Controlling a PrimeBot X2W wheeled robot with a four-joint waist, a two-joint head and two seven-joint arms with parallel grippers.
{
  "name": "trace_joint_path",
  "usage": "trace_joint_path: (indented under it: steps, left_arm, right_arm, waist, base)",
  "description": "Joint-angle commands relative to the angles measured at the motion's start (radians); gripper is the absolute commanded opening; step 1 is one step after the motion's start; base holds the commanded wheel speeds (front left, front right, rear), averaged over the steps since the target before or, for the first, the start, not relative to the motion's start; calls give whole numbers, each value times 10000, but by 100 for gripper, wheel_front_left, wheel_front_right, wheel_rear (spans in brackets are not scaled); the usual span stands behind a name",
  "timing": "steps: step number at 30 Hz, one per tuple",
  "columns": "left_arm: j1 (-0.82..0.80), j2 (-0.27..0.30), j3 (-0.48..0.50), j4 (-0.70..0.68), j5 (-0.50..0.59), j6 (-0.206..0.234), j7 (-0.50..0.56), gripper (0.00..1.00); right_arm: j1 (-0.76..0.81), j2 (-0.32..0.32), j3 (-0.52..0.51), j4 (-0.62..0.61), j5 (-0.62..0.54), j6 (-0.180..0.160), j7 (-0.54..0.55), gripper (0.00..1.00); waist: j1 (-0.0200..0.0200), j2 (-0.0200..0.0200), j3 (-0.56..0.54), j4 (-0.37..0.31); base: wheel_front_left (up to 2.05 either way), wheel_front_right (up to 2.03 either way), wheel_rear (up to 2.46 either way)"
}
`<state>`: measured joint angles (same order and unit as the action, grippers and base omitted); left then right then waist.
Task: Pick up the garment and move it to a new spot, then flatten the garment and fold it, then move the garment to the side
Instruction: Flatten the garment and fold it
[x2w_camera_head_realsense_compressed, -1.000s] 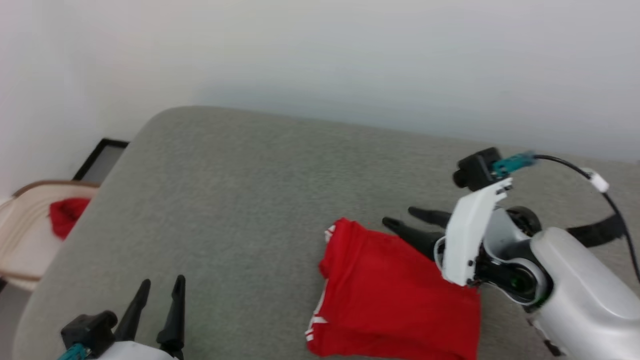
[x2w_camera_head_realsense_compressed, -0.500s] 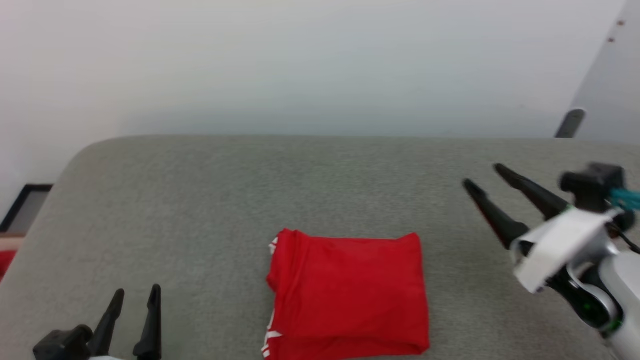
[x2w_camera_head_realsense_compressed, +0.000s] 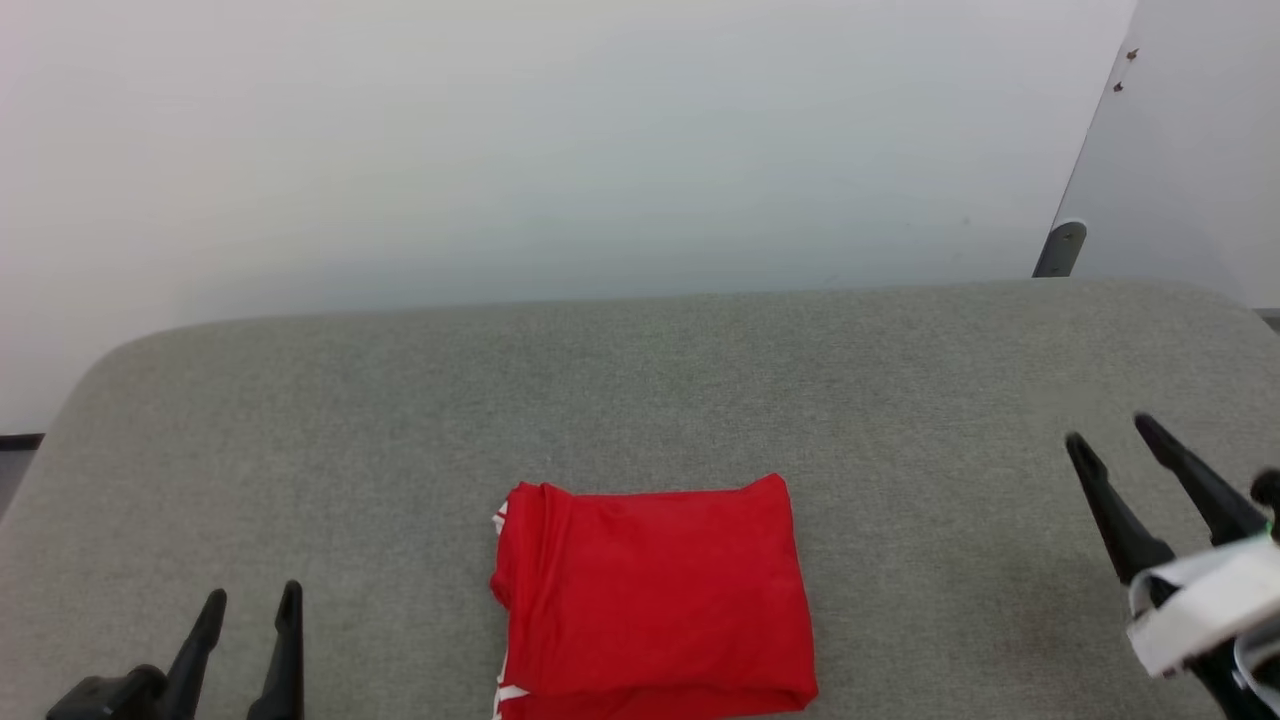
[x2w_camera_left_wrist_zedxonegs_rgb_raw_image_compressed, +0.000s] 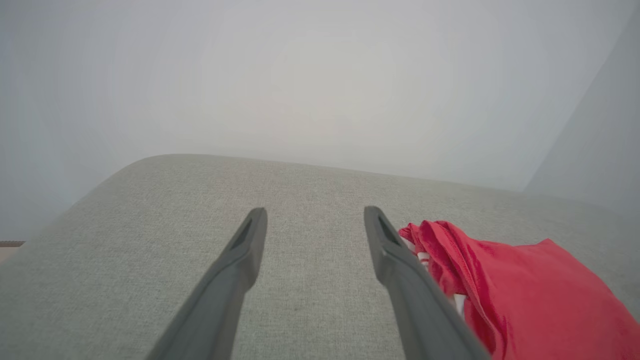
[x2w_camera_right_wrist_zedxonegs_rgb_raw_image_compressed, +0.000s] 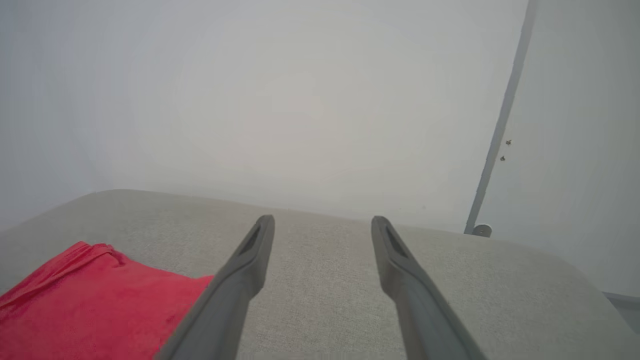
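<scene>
1. The pale wall stood behind everything, plain and bare.
2. A grey padded surface with a woven cover and rounded corners ran across the head view. It bore the garment.
3. The garment lay on the near middle of that surface, folded into a compact, roughly rectangular packet of several layers. It sat between the two grippers and touched neither. Judged from this, flattening and folding looked done, and shifting it to the side was probably what remained.
4. The right gripper hovered well off to the garment's right, its two dark fingers spread apart with nothing between them.
5. The left gripper sat low at the near left, likewise released and empty. In its wrist view, the garment's bunched edge lay just beside one finger.
6. The white stripe trim peeked out along the packet's left edge, where the layers looked loosest.
7. Handling, as a judgement: the fabric seemed light, soft and limp, so the packet would likely sag or unfold if lifted by one corner. A pinch through all layers at both ends, or a slide along the surface, looked safer.
</scene>
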<state>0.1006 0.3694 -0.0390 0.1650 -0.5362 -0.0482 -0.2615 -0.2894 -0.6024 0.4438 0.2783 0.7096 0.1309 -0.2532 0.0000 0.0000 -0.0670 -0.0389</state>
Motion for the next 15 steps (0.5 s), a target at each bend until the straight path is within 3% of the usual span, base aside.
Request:
trace_joint_path:
  steps: [1,15]
  left_arm:
    - [76,10,59,-67,84,19,-34,100]
    - [277,-48,363,-192,276,42,-34,100]
  right_arm:
    - [481,170,-425,-27,-164,-3,-95,100]
    - [2187,1071,-2126,-869,-1138,-3,-121,100]
  waist:
    - [0,0,-40,-31]
    - [0,0,-22,-107]
  base:
    - [0,0,0]
    - [0,0,0]
